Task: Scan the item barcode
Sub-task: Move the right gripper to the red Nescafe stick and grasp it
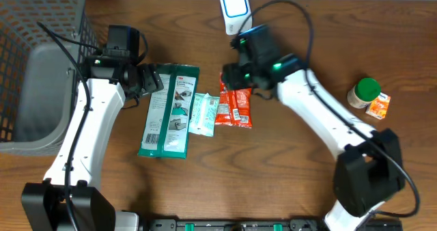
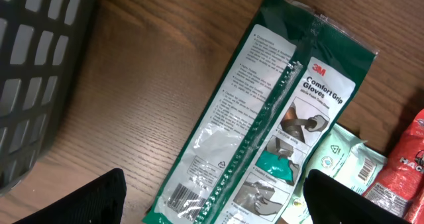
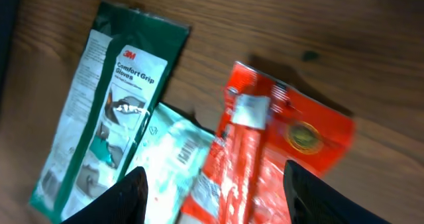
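Right gripper hovers over the red packet mid-worktop, fingers spread either side of it, nothing pinched. Left gripper hangs wide open above the green glove pack, left of a pale sachet. The scanner sits at the far edge.

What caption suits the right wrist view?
Right gripper over red packet, beside white pouch and green gloves pack.

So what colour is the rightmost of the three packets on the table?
The packet is red-orange with a small white label, clearest in the right wrist view.
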Robot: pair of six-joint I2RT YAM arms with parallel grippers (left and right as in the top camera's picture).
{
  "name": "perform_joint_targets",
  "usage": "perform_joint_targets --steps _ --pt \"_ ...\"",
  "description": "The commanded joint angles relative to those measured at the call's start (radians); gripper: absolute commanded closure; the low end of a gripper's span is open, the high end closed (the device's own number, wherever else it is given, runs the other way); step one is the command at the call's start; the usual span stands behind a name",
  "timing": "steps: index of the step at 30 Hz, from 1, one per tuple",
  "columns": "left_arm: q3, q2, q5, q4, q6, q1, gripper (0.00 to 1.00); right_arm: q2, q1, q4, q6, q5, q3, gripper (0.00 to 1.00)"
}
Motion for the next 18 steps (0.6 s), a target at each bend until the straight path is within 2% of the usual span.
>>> perform_joint_targets --steps 1,18 --pt "0.016 -0.004 -0.013 -0.003 0.005 0.004 0.14 0.047 0.017 0.04 0.018 0.097 -0.012 0.39" --pt "0.016 -0.004 -0.013 -0.003 0.005 0.004 0.14 0.217 -0.025 0.18 0.018 0.103 -0.012 0.4"
